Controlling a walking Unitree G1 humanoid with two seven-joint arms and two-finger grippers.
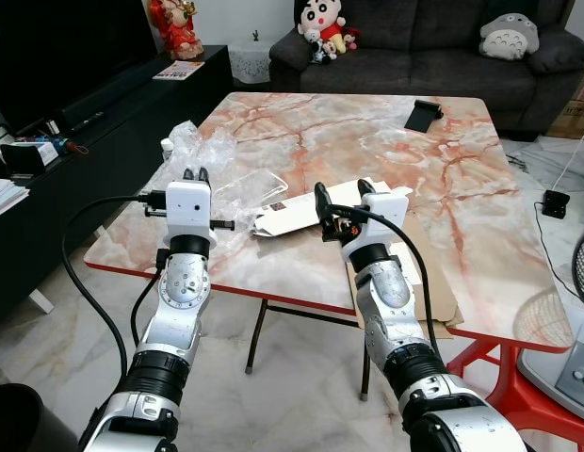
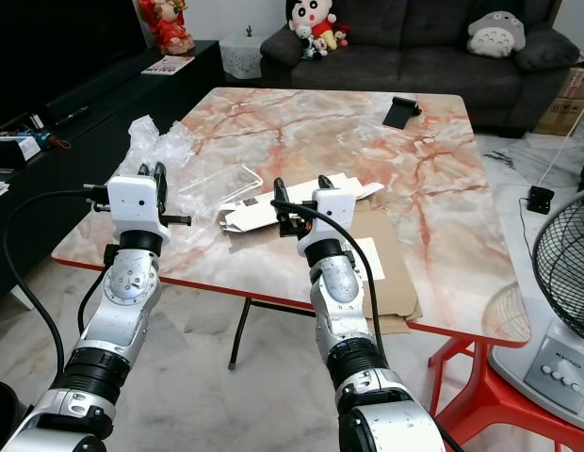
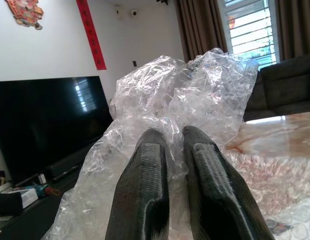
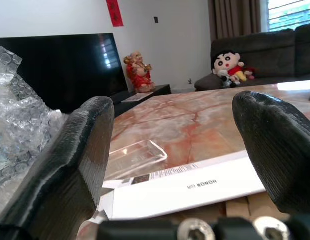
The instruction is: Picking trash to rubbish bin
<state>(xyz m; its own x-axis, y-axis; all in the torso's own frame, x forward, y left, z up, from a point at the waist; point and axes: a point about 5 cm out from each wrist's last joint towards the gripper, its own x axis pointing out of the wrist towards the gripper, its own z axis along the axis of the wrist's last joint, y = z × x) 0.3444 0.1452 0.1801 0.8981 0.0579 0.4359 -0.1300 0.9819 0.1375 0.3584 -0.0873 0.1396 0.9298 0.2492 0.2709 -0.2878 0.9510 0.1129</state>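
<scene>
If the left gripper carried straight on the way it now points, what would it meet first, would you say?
Most likely the crumpled bubble wrap. In the left wrist view it rises straight beyond the left gripper, whose fingers are nearly together. How near it lies is hard to judge; it may already touch the tips.

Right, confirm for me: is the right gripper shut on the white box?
No: the right gripper has its fingers spread wide, and the white box lies flat on the marble table ahead of them, ungripped.

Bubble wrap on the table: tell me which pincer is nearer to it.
Left. The left pincer sits right at the bubble wrap, fingers nearly shut. The right pincer is open, off to the side, over the white box.
</scene>
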